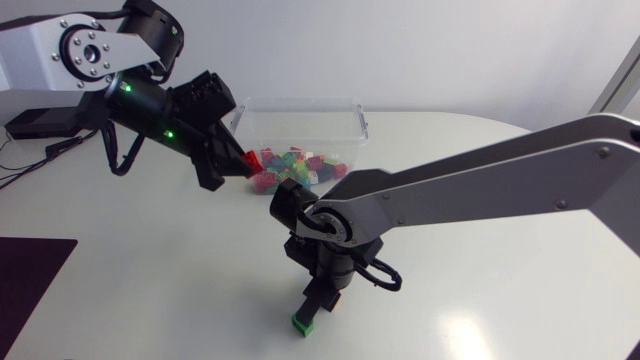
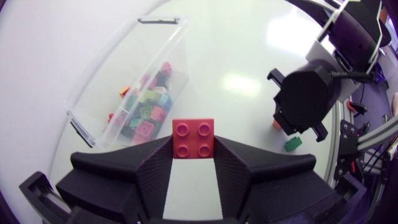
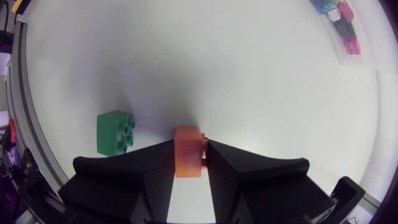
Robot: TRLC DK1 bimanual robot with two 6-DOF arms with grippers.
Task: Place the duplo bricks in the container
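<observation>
Bricks in both grippers: from overhead, your left gripper (image 1: 235, 166) sits at the container (image 1: 300, 103), clamped on a red brick (image 1: 248, 158), placed, I judge, to clear the near wall and drop it on the pile (image 1: 295, 165). Your right gripper (image 1: 322, 296) points down at the table, apart from the container, a green brick (image 1: 304, 322) just beside it. Left wrist view: both fingers press the red brick's sides, studs toward the camera, container ahead. Right wrist view: the fingers pinch an orange brick (image 3: 188, 152); the green one lies loose alongside, likely your next pick.
</observation>
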